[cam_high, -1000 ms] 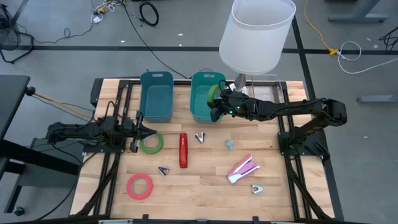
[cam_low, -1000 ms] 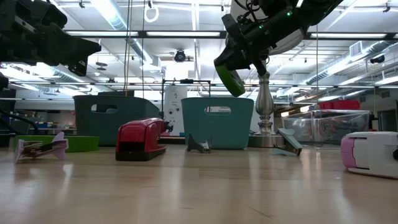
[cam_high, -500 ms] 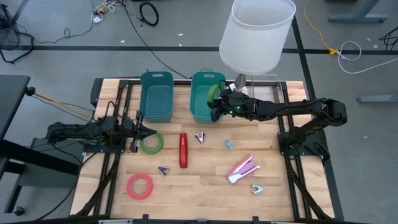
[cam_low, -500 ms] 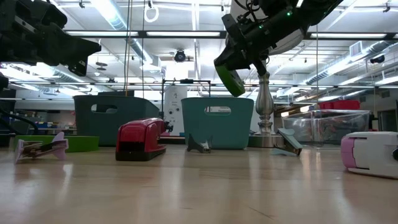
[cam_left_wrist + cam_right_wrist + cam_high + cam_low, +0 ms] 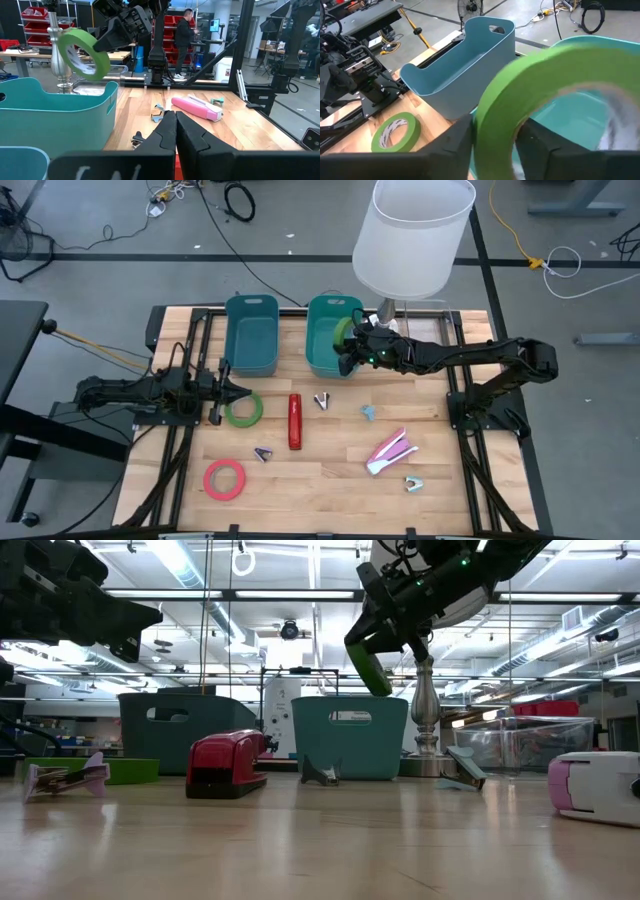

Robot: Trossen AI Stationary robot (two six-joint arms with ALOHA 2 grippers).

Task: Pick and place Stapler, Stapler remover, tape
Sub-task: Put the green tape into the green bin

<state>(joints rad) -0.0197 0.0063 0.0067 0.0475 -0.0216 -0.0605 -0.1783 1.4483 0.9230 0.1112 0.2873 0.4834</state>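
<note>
My right gripper (image 5: 348, 346) hangs over the right teal bin (image 5: 322, 352), starting to let go of a green tape roll (image 5: 520, 85); in the low view the roll (image 5: 368, 664) hangs well above the bin's rim. My left gripper (image 5: 238, 390) is shut and hovers at the table's left, beside a second green tape roll (image 5: 243, 409) lying flat. A red stapler (image 5: 294, 421), a pink stapler (image 5: 391, 451), a red tape roll (image 5: 225, 479) and several small staple removers, one of them (image 5: 322, 399), lie on the table. My right gripper is loosening its hold on the green roll's ring wall (image 5: 492, 122), with one finger (image 5: 542, 145) inside the hole and the other (image 5: 452, 145) outside. The roll is lifted clear and hangs tilted below the fingers (image 5: 385, 625), over the right bin.
A second teal bin (image 5: 251, 335) stands left of the first. A lamp with a white shade (image 5: 412, 235) stands at the far edge, its base just right of the right gripper. Bare wood lies along the near edge between the red roll and the pink stapler.
</note>
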